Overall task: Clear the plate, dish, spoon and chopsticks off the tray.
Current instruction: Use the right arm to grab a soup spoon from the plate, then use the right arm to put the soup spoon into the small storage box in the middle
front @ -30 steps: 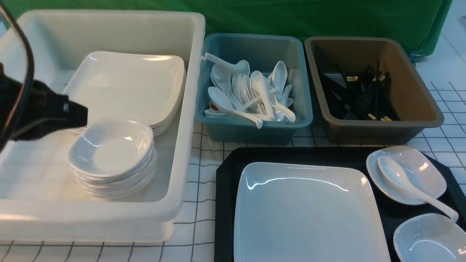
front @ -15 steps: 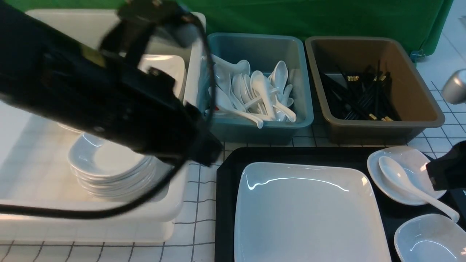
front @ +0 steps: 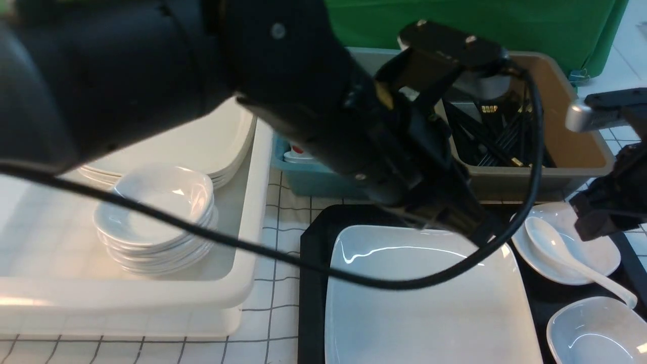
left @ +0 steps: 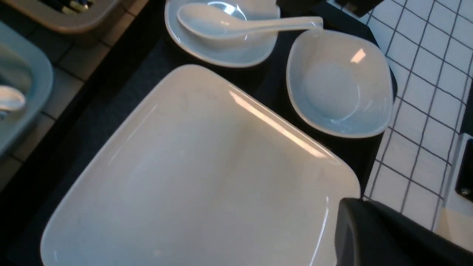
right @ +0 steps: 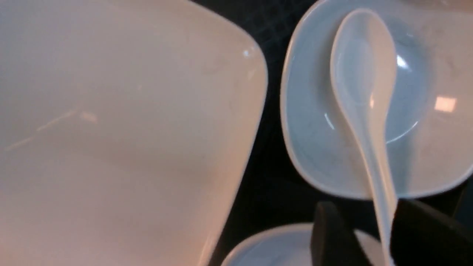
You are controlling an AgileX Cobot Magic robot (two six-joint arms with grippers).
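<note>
The large white plate (front: 429,303) lies on the black tray (front: 312,283). A small white dish (front: 599,255) at the tray's far right holds the white spoon (front: 548,242), whose handle reaches to a second dish (front: 596,333). My left gripper (front: 475,227) hovers at the plate's far edge. Both of its fingers (left: 388,236), shut together, show in the left wrist view, beside a plate corner (left: 192,177). My right gripper (right: 366,208) is open just above the spoon handle (right: 380,177), one finger on each side. No chopsticks show on the tray.
A white tub (front: 242,283) at the left holds stacked plates and small dishes (front: 156,217). Behind the tray stand a blue tub (front: 303,177) and a brown tub (front: 581,151) of black sticks. The left arm and its cable (front: 303,263) cross most of the front view.
The left arm has swung from over the white tub rightwards to the plate's far edge. The right arm has come in from the right and now stands over the spoon dish.
</note>
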